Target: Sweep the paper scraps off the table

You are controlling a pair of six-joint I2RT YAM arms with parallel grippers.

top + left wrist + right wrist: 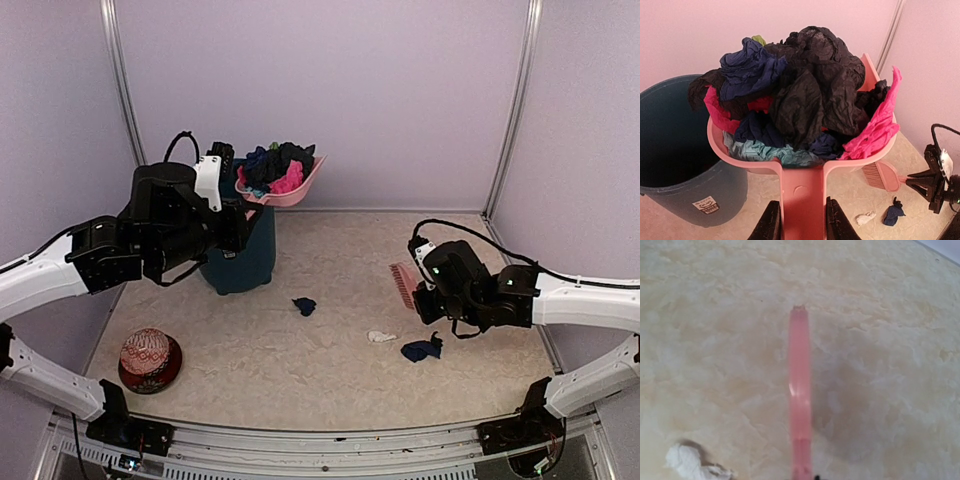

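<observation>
Left fingers [771, 224] clamp my dustpan [803, 196], heaped with paper scraps [810, 100], by its handle; my right gripper [422, 275] pinches the brush [800, 390].

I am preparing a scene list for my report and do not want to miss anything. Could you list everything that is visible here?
table: one, beige, under everything
dustpan: one, pink, raised beside bin
bin: one, dark teal, far left
heaped scraps: many, black, blue, magenta, teal, in dustpan
loose scraps: three, two dark blue, one white, on table, centre-right
brush: one, pink, right side
ball: one, red patterned, in bowl
bowl: one, dark red, near left
walls: three, lilac, around table
left fingers: two, black, shut on dustpan handle
right fingers: black, shut on brush handle
</observation>
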